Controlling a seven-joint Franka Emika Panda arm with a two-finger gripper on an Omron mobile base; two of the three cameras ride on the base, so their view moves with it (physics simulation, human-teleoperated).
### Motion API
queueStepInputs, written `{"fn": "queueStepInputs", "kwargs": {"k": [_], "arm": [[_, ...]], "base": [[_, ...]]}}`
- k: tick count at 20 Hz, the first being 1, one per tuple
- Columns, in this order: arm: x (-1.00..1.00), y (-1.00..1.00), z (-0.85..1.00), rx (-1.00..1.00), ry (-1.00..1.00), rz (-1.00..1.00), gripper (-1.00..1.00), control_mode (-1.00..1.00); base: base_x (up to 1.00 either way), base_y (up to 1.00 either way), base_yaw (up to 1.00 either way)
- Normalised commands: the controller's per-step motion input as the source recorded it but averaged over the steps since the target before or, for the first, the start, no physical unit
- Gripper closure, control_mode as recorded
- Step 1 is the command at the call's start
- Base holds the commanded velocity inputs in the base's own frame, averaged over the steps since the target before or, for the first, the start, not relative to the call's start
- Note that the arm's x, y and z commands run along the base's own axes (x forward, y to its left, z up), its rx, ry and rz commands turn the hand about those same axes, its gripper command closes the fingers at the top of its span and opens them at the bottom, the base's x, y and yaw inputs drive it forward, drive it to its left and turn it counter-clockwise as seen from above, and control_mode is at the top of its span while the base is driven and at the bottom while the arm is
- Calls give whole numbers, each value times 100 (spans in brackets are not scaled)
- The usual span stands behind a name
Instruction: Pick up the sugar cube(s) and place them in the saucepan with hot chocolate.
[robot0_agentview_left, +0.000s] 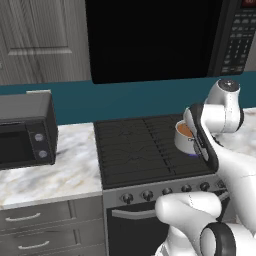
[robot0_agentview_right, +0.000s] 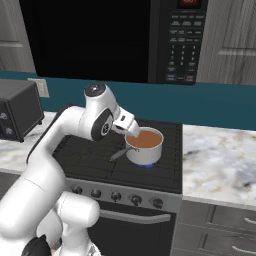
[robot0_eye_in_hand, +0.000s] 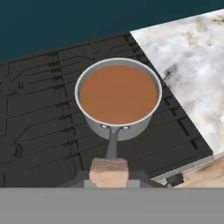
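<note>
Item one: my gripper (robot0_eye_in_hand: 108, 183). Its jaws are pressed in on the sugar cube (robot0_eye_in_hand: 109, 172), which sits pinched between the finger tips at the bottom of the hand view. In the right base view my hand hangs above the stove, just left of the pot's rim; the fingers themselves are too small there to make out.

Item two: sugar cube. Pale tan-brown, blocky, no clear long axis; one flat face turns toward the hand camera, its top edge roughly level in that view. It is held in the air over the saucepan handle (robot0_eye_in_hand: 112, 144), not over the liquid.

Item three: saucepan (robot0_eye_in_hand: 131, 124). Round, silver steel, filled with brown hot chocolate (robot0_eye_in_hand: 118, 94). It stands upright on the front right burner of the stove (robot0_eye_in_hand: 39, 127), where a blue flame shows under it in the right base view (robot0_agentview_right: 145, 164). Its long axis runs along the short metal handle. In the hand view the handle points straight down the picture toward my fingers. In the right base view (robot0_agentview_right: 120, 153) it points to the front left, toward the stove knobs (robot0_agentview_right: 116, 196).

Item four: marble counter (robot0_eye_in_hand: 192, 70), beside the stove on the pan's right.

Item five: microwave (robot0_agentview_right: 125, 35) above the stove; toaster oven (robot0_agentview_left: 25, 132) on the counter well to the left.
</note>
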Motion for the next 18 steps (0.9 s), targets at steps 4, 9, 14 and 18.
{"fn": "queueStepInputs", "kwargs": {"k": [4,9,14,18], "arm": [[26,-56,-31,-5,5,-1,100,-100],[41,-3,0,0,7,3,100,-100],[59,-10,-16,-1,1,1,100,-100],[51,-16,-26,0,1,2,100,-100]], "base": [[0,0,0],[0,0,0],[0,0,0],[0,0,0]]}}
